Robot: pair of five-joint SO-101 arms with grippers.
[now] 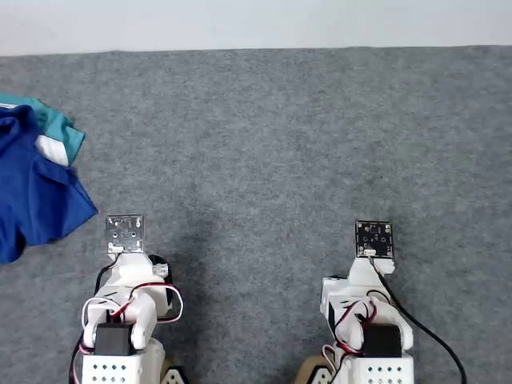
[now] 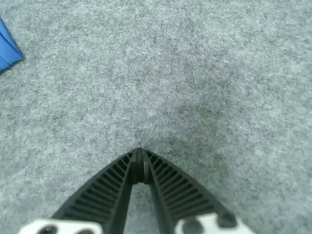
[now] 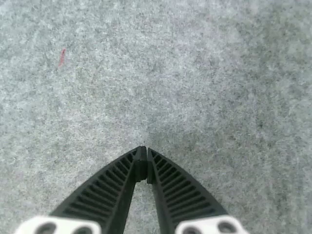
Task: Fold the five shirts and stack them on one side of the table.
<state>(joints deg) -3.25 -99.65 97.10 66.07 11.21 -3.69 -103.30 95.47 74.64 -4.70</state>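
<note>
A heap of shirts lies at the table's left edge: a dark blue shirt (image 1: 32,192) on top, with a teal and white one (image 1: 56,132) showing from under it. A corner of the blue shirt (image 2: 7,48) also shows in the left wrist view. My left gripper (image 2: 141,153) is shut with nothing in it, over bare grey felt just right of the heap. My right gripper (image 3: 144,151) is shut too, empty, over bare felt. Both arms sit folded at the near edge, the left arm (image 1: 124,304) and the right arm (image 1: 368,312).
The grey felt table top (image 1: 272,144) spreads wide between the arms and the far edge. A small red fleck (image 3: 62,56) lies on the felt ahead of the right gripper. A cable (image 1: 424,336) trails from the right arm toward the near right corner.
</note>
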